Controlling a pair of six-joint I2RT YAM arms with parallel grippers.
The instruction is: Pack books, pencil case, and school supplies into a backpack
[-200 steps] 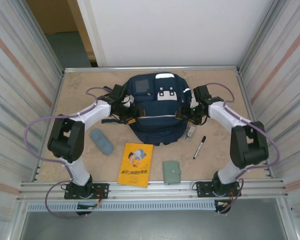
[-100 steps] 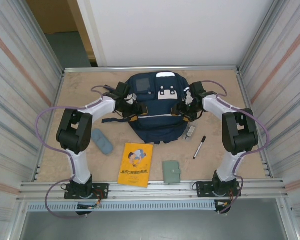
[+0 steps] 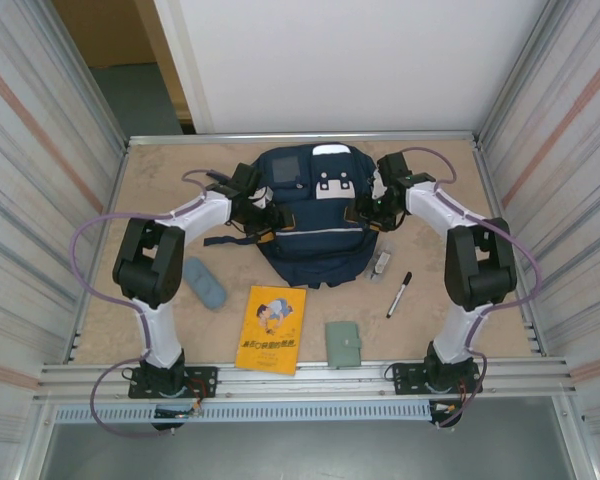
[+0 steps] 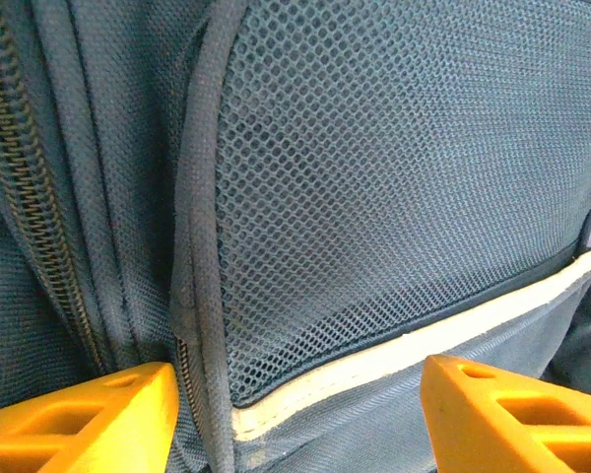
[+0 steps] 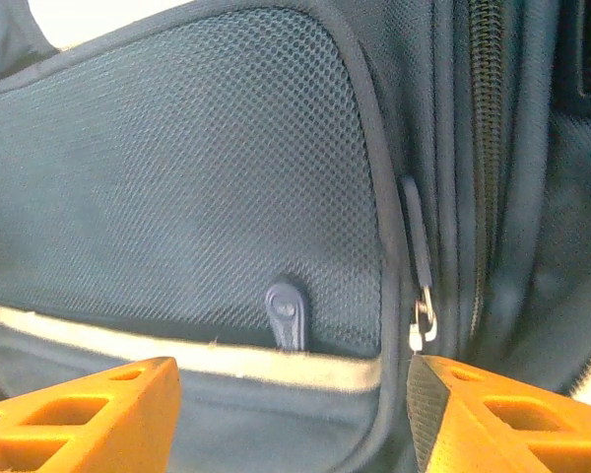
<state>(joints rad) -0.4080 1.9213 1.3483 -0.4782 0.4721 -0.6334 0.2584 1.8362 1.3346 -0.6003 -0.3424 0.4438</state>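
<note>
Left tool [image 4: 291, 394] and right tool [image 5: 291, 394] both stand with jaws spread and hold nothing, one close against each flank of the backpack [image 3: 315, 225], which lies flat in the middle of the tabletop [image 3: 150, 180]. Its navy fabric looks soft, floppy and bulky, so it will likely sag and slide if tugged. The springy mesh side pocket [image 4: 394, 177] offers poor purchase, while the small metal zip pull [image 5: 422, 320] beside the coiled zip looks the sounder place to pinch.

Navy mesh backpack [image 3: 310, 250]; yellow book [image 3: 271, 328]
</note>
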